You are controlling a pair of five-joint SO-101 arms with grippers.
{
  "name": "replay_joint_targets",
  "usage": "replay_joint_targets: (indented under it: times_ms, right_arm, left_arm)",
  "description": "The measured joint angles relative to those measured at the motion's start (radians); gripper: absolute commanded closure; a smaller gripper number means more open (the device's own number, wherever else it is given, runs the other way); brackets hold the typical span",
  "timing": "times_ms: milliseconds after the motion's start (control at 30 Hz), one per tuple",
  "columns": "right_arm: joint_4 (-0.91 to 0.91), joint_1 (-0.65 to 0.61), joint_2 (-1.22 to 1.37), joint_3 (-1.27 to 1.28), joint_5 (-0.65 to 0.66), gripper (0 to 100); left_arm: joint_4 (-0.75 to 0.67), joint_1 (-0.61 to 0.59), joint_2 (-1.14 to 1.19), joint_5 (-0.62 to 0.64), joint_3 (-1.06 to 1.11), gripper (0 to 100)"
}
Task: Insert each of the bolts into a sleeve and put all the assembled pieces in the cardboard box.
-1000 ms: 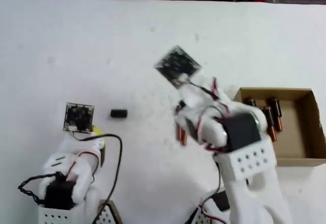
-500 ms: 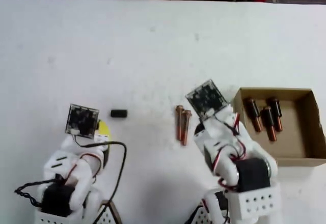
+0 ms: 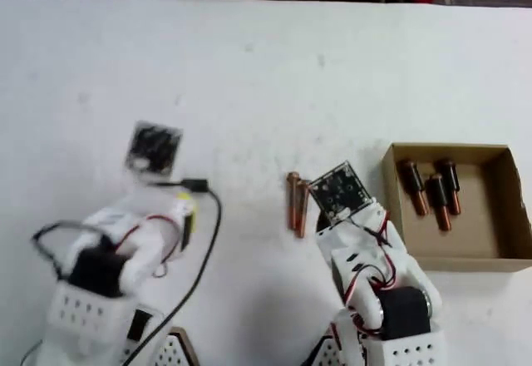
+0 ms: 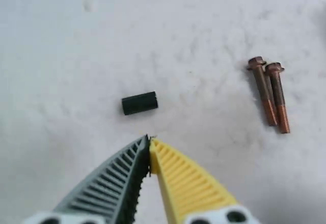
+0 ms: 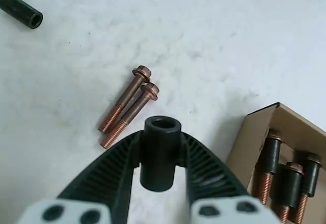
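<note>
Right gripper point(image 5: 162, 137): fingers clamped on the held sleeve point(image 5: 162, 155), which stands with its open bore facing away from the wrist.
Right arm, change: over the last second it has drawn back from a long reach over the bolts, and its wrist now sits just beside them on the box side.
Left gripper point(image 4: 149, 143): grey and yellow fingers pressed together at the tips, holding nothing.
Left arm, change: it has pushed forward from its folded rest. Its closed tips now point at the loose sleeve point(image 4: 139, 103), near it but not touching.
Loose sleeve, high view: probably hidden under the left wrist and its cable, though I cannot tell for certain.
Bolts point(image 3: 297, 204): two bare copper bolts lying side by side and touching on the table point(image 3: 249, 66), between the two arms, in the same spot as before.
Cardboard box point(image 3: 445, 145): holds three assembled pieces point(image 3: 428, 191), the same count as before.
Task standing: three of five appear done, leaving two bolts and two sleeves.
Meaning of the change: the right arm looks ready to offer its sleeve for insertion. The left must part its fingers before it can pick up anything.
</note>
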Motion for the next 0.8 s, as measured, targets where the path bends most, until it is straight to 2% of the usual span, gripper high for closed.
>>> replay_joint_targets:
  times_ms: [200,633,800]
  right_arm:
    - [-0.057,0.130,-0.028,0.057,-0.052,98.3]
    - [-0.124,0.212,-0.184,0.196,-0.072,98.3]
    - [-0.124,0.255,-0.233,0.233,-0.072,98.3]
  left_arm:
    - [-0.078,0.123,0.267,0.069,-0.118,98]
    - [-0.221,0.233,0.783,0.175,-0.345,98]
    - [-0.222,0.292,1.023,0.187,-0.483,86]
